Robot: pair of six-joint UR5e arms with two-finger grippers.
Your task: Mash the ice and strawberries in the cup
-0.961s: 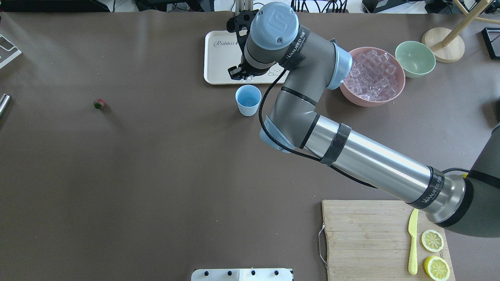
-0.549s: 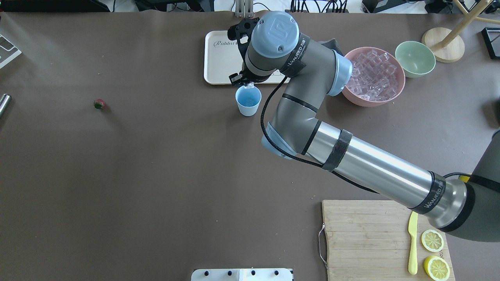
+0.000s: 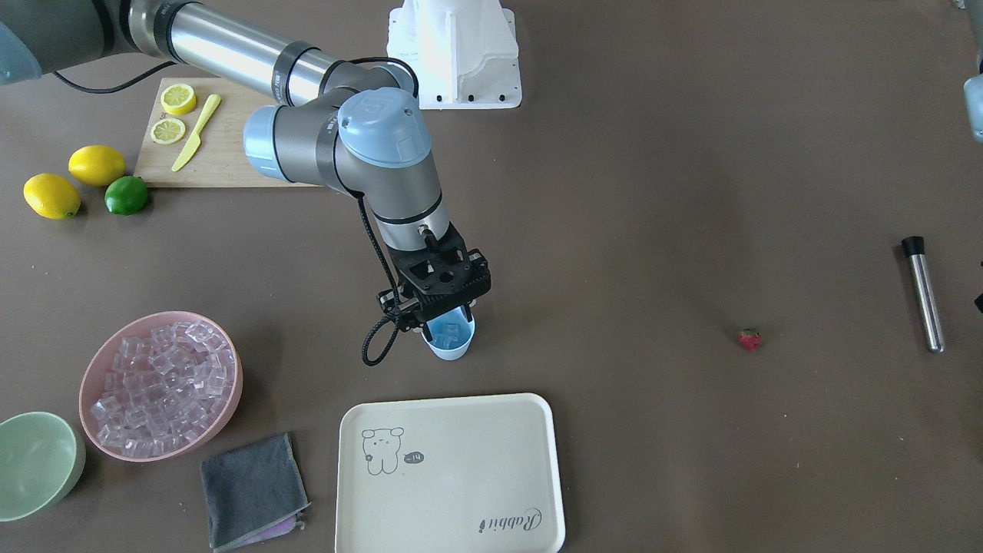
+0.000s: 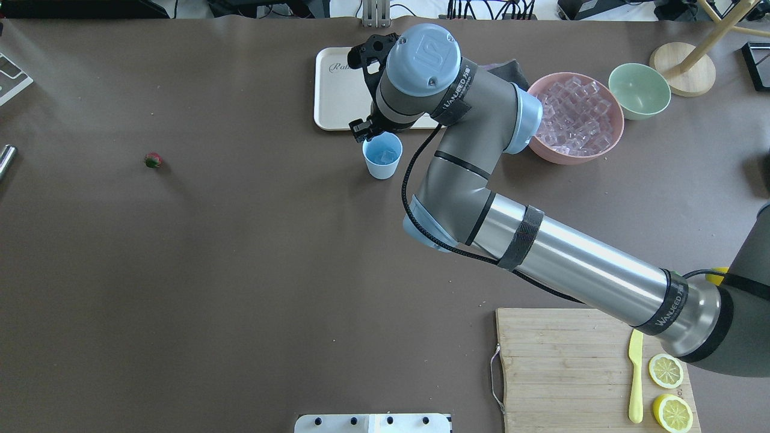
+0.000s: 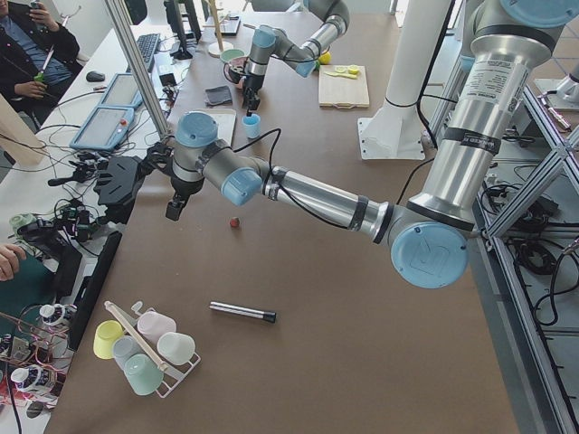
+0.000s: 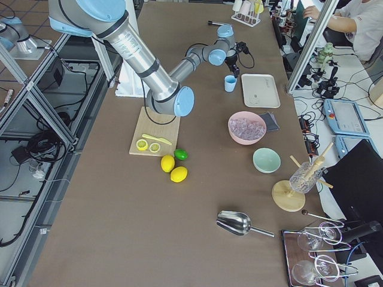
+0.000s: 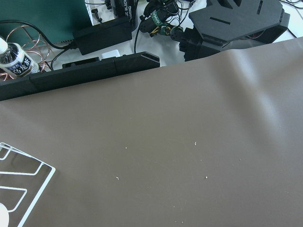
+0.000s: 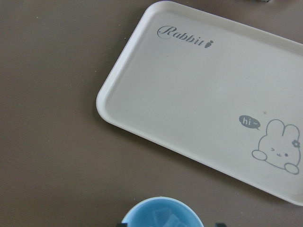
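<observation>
Ice (image 4: pixel 388 155) is now in the cup (image 4: pixel 379 171). Half a second ago my right end effector (image 3: pixel 442 318) held a cube just above the rim. Now its fingers are spread and empty over the mouth, and the wrist camera shows clear cubes on the blue bottom. The cup stands upright on the bench (image 4: pixel 240 270), just beside the near edge of the tray (image 4: pixel 337 96). The rest of the ice is in the pink bowl (image 4: pixel 571 160), farther to the right.

The strawberry (image 4: pixel 153 160) hasn't moved. It lies on the bench well apart from the cup, over on the left side, near the metal rod (image 3: pixel 921 296). I'd say this ice drop is done, but the berry still has to go in and mashing hasn't begun. My left end effector (image 5: pixel 175 210) shows only in the side view, wide open above the bench.
</observation>
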